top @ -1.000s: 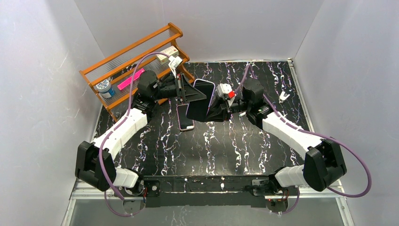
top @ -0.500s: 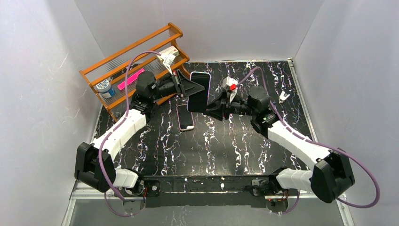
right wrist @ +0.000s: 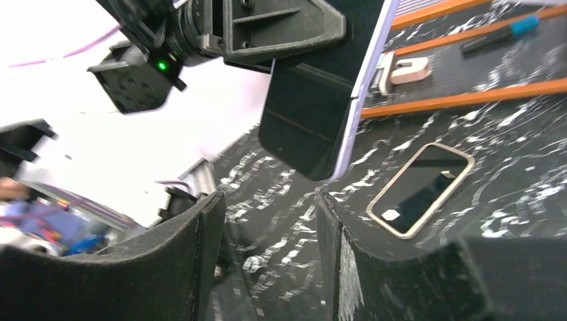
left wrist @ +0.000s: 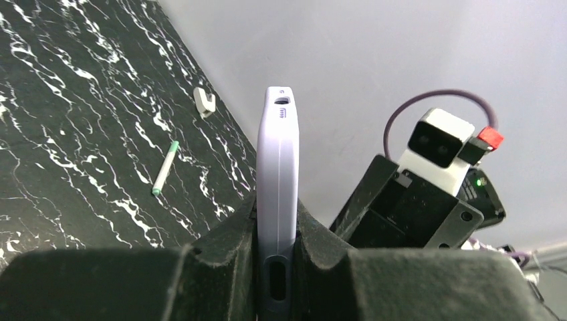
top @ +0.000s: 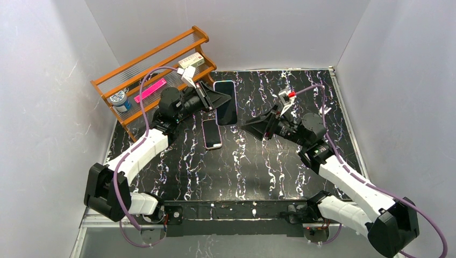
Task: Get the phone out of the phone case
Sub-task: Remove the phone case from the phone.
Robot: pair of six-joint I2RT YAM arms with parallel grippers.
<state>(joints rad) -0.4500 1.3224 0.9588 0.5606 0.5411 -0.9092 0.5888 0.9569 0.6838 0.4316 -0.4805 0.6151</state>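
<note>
1. Found left gripper (top: 218,101) closed down hard across the thickness of a lavender phone case (top: 228,105), carrying it upright and clear of the table. Judged a presenting hold, leaving the broad face and far end free for the other arm.
2. Found right gripper (top: 253,127) partly spread and empty, standing apart from the case with fingers aimed toward it. Read as a stand-off ahead of a fresh bite.
3. Unable to confirm a handset inside the held case: dark face and port cut-outs at the far end visible, nothing more conclusive.
4. Noted a rose-gold-rimmed phone (top: 212,134) lying flat, screen up, on the marble table (top: 269,172), near and below the held case. Possibly the extracted handset; not verified.
5. Noted wooden rack (top: 142,62) behind the left arm, uninvolved.
</note>
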